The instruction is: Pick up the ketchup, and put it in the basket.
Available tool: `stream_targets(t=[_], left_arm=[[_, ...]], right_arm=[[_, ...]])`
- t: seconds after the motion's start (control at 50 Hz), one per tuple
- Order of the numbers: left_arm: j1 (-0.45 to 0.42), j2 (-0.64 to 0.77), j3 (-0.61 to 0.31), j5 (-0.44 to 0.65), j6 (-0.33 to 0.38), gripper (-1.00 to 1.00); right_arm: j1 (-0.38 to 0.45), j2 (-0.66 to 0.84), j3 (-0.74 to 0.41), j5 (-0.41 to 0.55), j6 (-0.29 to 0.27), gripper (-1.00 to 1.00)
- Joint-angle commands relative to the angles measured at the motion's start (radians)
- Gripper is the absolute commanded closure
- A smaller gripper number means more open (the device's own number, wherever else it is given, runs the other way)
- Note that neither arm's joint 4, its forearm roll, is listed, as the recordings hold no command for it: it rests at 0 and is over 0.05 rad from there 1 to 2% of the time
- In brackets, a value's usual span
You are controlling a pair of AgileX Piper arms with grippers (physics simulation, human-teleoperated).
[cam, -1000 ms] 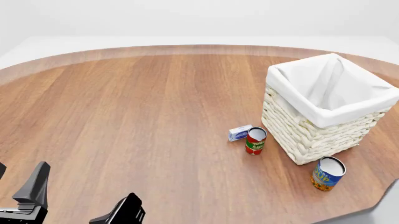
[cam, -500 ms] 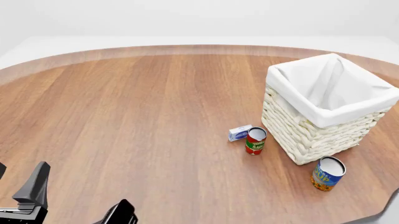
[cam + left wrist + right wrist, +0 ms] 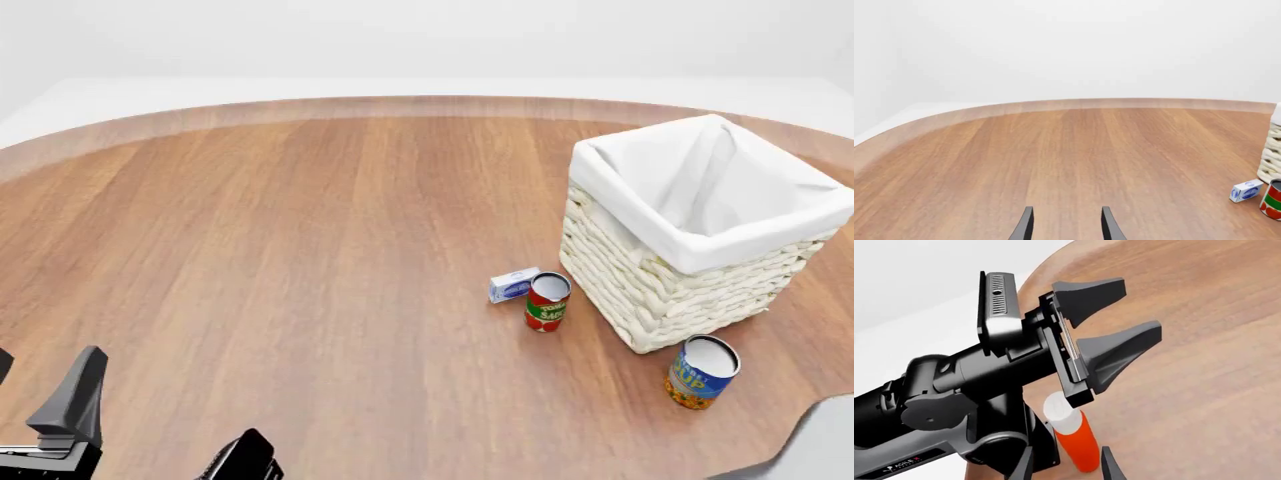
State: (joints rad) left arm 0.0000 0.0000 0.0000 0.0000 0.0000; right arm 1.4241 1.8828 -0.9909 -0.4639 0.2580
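- Now the right tool [image 3: 1066, 450] is open and holds nothing. Its two fingertips stand apart at the near edge of its own wrist view, with the ketchup [image 3: 1079, 452] rising just ahead of them. Whether they already bracket the bottle I cannot tell.
- In the front view a black finger [image 3: 247, 458], which I take to belong to this tool, has sunk towards the lower edge over the last second. I read that as a descent onto the bottle, so the grasp looks near but not made.
- Close by, the left tool [image 3: 1141, 307] hangs wide open and empty above the bare table, its pose unchanged.
- The ketchup stands upright on the table [image 3: 334, 220], at the robot's near left, out of the front view.
- The basket [image 3: 667, 290] sits well apart at the far right, so a long carry remains.
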Motion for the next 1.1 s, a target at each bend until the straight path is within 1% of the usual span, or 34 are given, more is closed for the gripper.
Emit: stream_targets(t=[0.02,0.38,0.9,1.1], left_arm=[[0.000,0.000,0.000,0.000,0.000,-1.00],[0.000,0.000,0.000,0.000,0.000,-1.00],[0.000,0.000,0.000,0.000,0.000,-1.00],[0.000,0.000,0.000,0.000,0.000,-1.00]], right_arm=[[0.009,0.014,-0.012,0.002,0.012,-1.00],[0.026,0.005,-0.012,-0.008,0.025,-1.00],[0.007,0.035,-0.064,0.008,0.030,-1.00],[0.018,0.046,-0.080,0.014,0.038,-1.00]])
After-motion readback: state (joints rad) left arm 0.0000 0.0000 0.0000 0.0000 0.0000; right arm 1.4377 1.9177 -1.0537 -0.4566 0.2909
